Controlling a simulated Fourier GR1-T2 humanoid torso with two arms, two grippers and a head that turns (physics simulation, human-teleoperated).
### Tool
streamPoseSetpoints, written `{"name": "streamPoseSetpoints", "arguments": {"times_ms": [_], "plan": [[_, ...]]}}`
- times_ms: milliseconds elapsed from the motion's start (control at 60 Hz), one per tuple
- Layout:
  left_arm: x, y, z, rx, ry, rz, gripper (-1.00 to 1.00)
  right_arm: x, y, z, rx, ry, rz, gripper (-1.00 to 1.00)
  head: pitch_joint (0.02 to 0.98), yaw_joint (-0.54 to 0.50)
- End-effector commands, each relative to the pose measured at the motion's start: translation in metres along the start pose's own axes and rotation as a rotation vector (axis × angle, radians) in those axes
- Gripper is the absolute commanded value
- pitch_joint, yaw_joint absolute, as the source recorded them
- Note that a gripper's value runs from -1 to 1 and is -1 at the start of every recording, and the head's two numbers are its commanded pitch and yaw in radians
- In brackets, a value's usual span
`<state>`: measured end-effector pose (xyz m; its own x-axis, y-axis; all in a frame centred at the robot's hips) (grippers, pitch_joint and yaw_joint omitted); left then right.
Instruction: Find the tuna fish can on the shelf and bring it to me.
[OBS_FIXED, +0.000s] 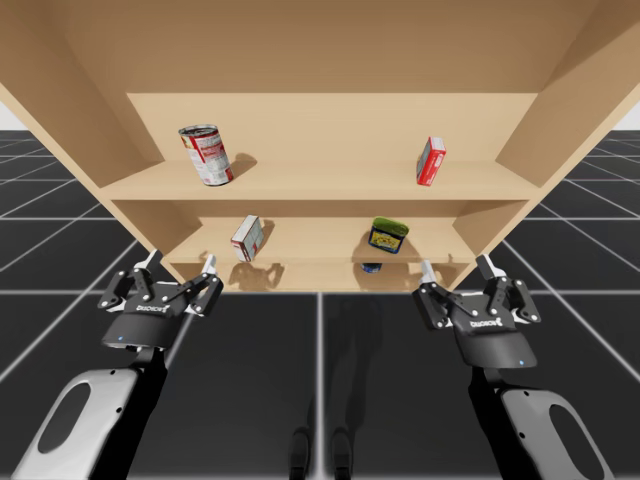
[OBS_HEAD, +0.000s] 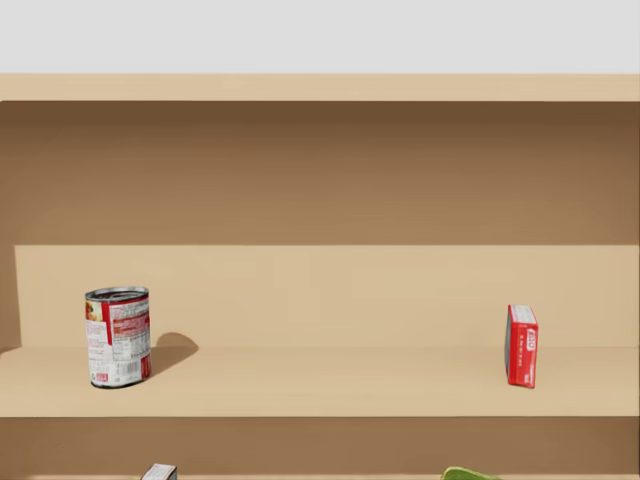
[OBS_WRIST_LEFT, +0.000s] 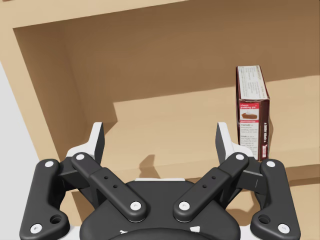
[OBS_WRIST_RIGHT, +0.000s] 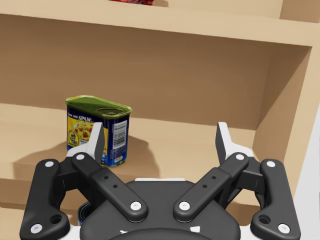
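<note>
Jaws on left gripper (OBS_FIXED: 180, 262) and right gripper (OBS_FIXED: 456, 266) stood released; the right would best dip level toward the low blue can (OBS_FIXED: 371, 267) under the green-lidded tin (OBS_FIXED: 388, 236).

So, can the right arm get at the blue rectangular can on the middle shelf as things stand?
Probably yes. The right gripper is open in front of the shelf. The blue rectangular can stands upright ahead of it, off toward one finger, and nothing lies between them.

Shelf (OBS_FIXED: 320, 182) holds red can (OBS_FIXED: 206, 154), red box (OBS_FIXED: 431, 161).
</note>
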<state>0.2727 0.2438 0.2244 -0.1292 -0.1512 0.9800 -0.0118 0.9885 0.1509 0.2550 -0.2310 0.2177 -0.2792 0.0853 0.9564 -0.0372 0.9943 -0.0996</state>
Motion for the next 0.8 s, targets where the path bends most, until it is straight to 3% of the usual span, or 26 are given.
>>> {"name": "streamPoseSetpoints", "arguments": {"times_ms": [17,50,100,183,600,800], "plan": [[0.0,-0.0002,0.0004,-0.001,0.001,-0.002,-1.0,-0.0005,0.0018,0.0028,-0.004,0.007,-0.034,-1.0,0.109,0.0],[0.0,-0.0002,0.0004,-0.001,0.001,-0.001,-1.0,0.0002,0.0019,0.0031,0.012,0.009,-0.036,-1.0,0.111,0.0],[0.0,-0.0001,0.0004,0.0,0.003,-0.001,-1.0,0.001,0.0024,0.0019,0.058,0.025,-0.067,-1.0,0.121,0.0],[0.0001,0.0,0.0004,0.0,0.004,0.0,-1.0,0.0021,-0.0001,0.0025,0.079,0.048,-0.078,-1.0,0.16,0.0],[-0.0002,0.0015,-0.0004,-0.005,0.013,-0.004,-1.0,0.0014,-0.0013,0.0013,0.071,0.036,-0.044,-1.0,0.443,-0.01],[0.0,0.0018,-0.0004,-0.008,0.011,-0.01,-1.0,0.0008,-0.0016,0.0012,0.073,0.032,-0.03,-1.0,0.577,-0.06]]}}
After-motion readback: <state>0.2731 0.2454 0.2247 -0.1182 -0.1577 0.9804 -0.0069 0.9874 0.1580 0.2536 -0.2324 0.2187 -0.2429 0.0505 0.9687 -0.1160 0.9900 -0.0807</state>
